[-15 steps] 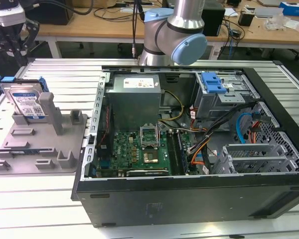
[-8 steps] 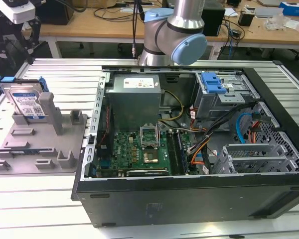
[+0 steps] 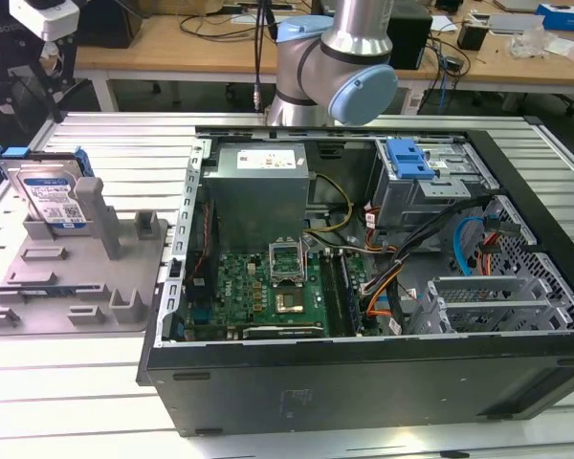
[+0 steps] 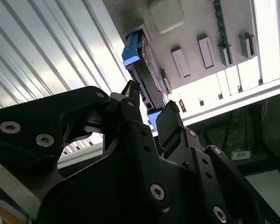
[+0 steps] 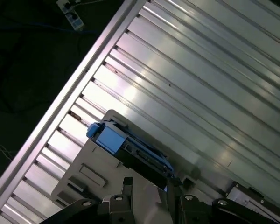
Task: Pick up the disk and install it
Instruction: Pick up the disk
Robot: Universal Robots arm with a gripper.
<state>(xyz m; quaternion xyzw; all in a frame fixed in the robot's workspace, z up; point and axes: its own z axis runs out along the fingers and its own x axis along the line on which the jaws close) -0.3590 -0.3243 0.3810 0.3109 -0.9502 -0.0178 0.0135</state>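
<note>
The disk is a silver drive with a white-and-blue label in a blue carrier frame. It stands tilted against a post of the grey fixture at the exterior view's left. Both wrist views look down on the disk's edge from above. My gripper hangs over it, open, with nothing between its black fingers. The fingertips stand apart from the disk. The arm's black-and-white head sits above the fixture in the exterior view.
An open computer case lies to the exterior view's right of the fixture, with a grey power supply, a motherboard, cables and a drive bay with a blue tab. The slatted metal table runs under everything.
</note>
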